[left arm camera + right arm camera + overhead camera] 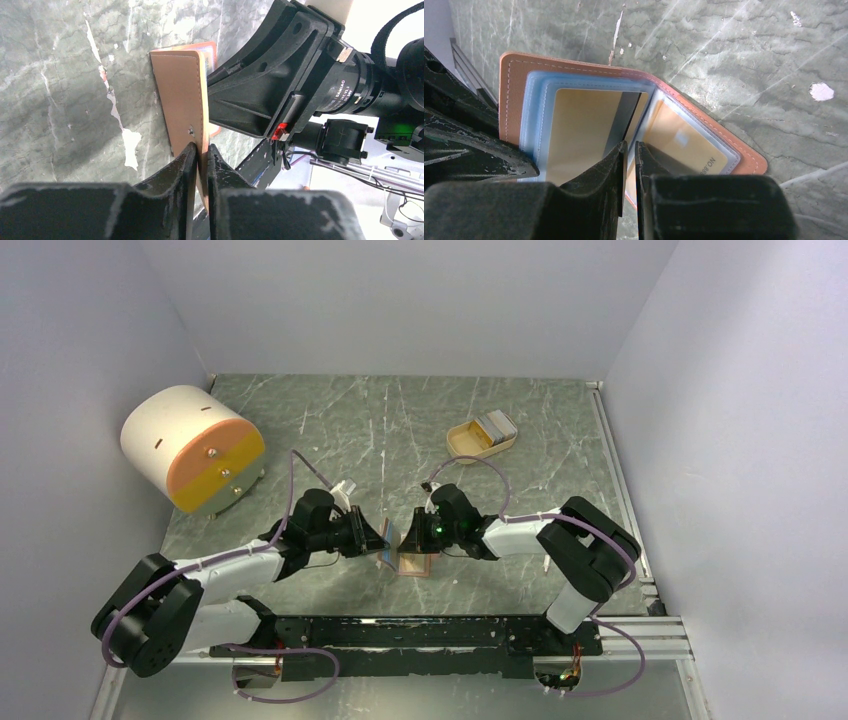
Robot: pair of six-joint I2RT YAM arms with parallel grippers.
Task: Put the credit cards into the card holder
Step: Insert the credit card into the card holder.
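On the table (400,430), one card holder (416,562)

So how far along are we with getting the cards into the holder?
Partway. Done: the card holder is open, with a gold card already in a clear sleeve. In hand: the left gripper pinches its cover while the right gripper is shut on an inner sleeve or card; I cannot tell which. Left: more cards sit in the beige tray.
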